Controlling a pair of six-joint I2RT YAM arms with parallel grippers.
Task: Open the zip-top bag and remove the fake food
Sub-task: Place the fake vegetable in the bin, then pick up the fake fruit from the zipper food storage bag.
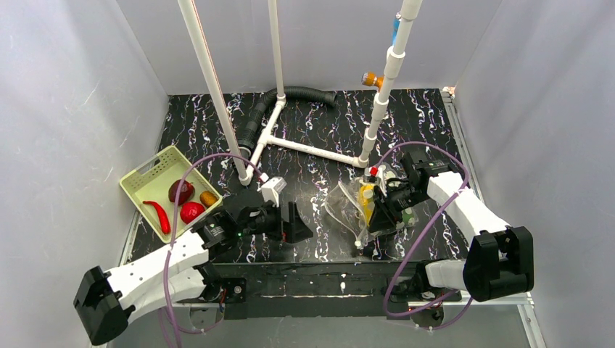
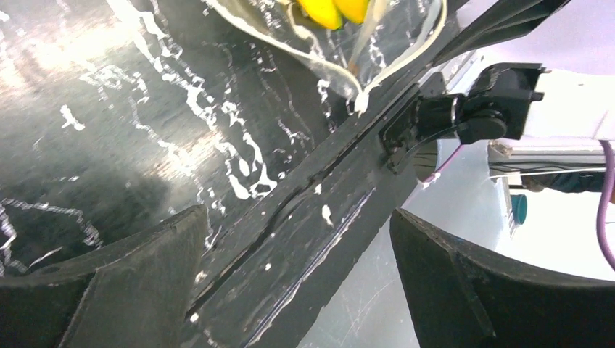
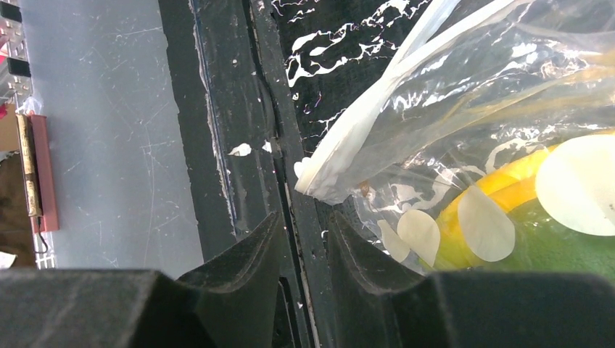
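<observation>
Nearest the arm bases, the left gripper [image 1: 294, 225] [image 2: 297, 290] hangs over the near strip of the black marbled table [image 1: 326, 123], its fingers spread wide with nothing between them. Right of it, the right gripper [image 1: 377, 217] [image 3: 304, 246] sits low by the near table edge with its fingers part-way apart. Its wrist view shows only the table seam through the narrow gap. The clear dotted bag [image 1: 344, 203] [image 3: 450, 94] [image 2: 319, 51] lies just past those fingers, against the right one, with its white zip strip running towards the near edge. Inside the bag are a yellow banana [image 1: 368, 201] [image 3: 508, 181] [image 2: 333, 9] and a green piece [image 3: 558, 246]. Whether the zip is open I cannot tell. Further back on the left stands a pale green basket [image 1: 145, 177] holding a red chili [image 1: 159, 215], a red round fruit [image 1: 191, 212], a dark red round one [image 1: 180, 191] and a small orange-brown piece [image 1: 209, 198]. Beyond, white pipes [image 1: 312, 148] rise from the table, and a black ribbed hose [image 1: 290, 98] curves along the far side.
</observation>
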